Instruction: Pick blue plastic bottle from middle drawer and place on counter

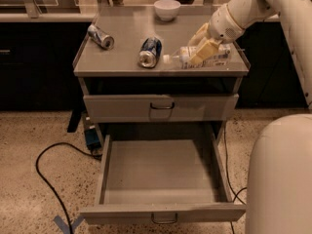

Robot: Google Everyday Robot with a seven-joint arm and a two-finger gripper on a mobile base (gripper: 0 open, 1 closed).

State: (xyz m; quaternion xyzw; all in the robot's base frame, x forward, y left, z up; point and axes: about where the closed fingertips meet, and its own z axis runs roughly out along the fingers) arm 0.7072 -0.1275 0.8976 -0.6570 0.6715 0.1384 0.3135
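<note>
The blue plastic bottle (214,56) lies on its side on the counter (126,57) near the front right corner, its white cap pointing left. My gripper (201,45) is right at the bottle, over its middle, reaching in from the upper right. The middle drawer (161,172) is pulled fully open below, and its flat grey floor shows nothing inside.
Two dented soda cans lie on the counter, one (100,36) at the left and one (149,51) in the middle next to the bottle's cap. A white bowl (166,9) stands at the back. The upper drawer (161,106) is closed. A black cable (48,174) runs on the floor at left.
</note>
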